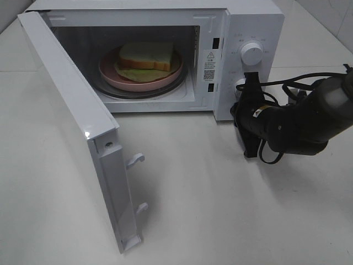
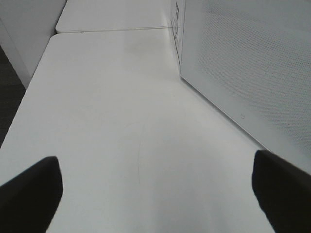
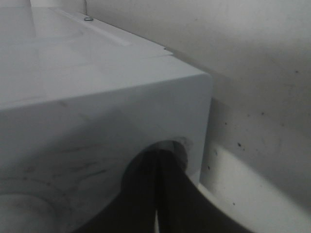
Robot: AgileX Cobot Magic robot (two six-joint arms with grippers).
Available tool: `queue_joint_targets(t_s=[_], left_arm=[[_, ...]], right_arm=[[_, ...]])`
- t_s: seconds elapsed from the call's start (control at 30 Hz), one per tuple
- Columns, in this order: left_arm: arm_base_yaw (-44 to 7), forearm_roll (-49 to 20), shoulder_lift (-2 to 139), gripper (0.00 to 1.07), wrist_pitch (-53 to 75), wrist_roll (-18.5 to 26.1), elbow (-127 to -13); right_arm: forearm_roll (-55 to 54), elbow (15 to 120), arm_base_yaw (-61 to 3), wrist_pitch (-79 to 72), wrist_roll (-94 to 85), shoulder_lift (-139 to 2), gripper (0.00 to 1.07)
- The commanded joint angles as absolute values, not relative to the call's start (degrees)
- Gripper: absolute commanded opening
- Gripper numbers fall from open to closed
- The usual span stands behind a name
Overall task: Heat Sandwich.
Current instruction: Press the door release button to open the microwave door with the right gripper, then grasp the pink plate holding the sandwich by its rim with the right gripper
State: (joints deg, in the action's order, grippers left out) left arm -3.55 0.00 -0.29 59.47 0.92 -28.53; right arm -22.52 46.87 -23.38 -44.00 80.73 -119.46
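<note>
The sandwich (image 1: 146,56), pale bread over green filling, lies on a round pink plate (image 1: 110,73) on the glass turntable inside the white microwave (image 1: 251,22). The microwave door (image 1: 77,121) stands wide open to the left. My right gripper (image 1: 250,79) is shut, its tips against the round button below the lower knob (image 1: 240,84) of the control panel; the right wrist view shows the closed fingers (image 3: 167,179) pressed to the white front. My left gripper (image 2: 155,194) is open with nothing between its fingers (image 2: 34,189), low over the table beside the door's outer face (image 2: 243,63). It does not show in the high view.
An upper dial (image 1: 251,52) sits above the lower knob. Black cables (image 1: 292,88) trail behind the right arm (image 1: 303,124). The door's latch hooks (image 1: 135,160) stick out over the white table (image 1: 220,210). A table seam (image 2: 112,30) runs beyond the left gripper.
</note>
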Motion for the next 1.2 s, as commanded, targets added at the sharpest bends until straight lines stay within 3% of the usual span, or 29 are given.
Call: queue_joint_targets(t_s=[0.03,0.77,1.2], left_arm=[[-3.4,-0.5,-1.7,1.00,59.4,1.0,-28.4],[-3.4,-0.5,-1.7,1.00,59.4,1.0,-28.4],[-3.4,-0.5,-1.7,1.00,59.4,1.0,-28.4]], right_arm=[[-20.1,45.9,-23.3,-46.5,80.0,-116.8,0.00],[-18.2,27.6,-23.4,-45.5,79.8,-101.2,0.01],[-18.4,25.6,-23.4,-26.3,71.0,-89.2,0.01]])
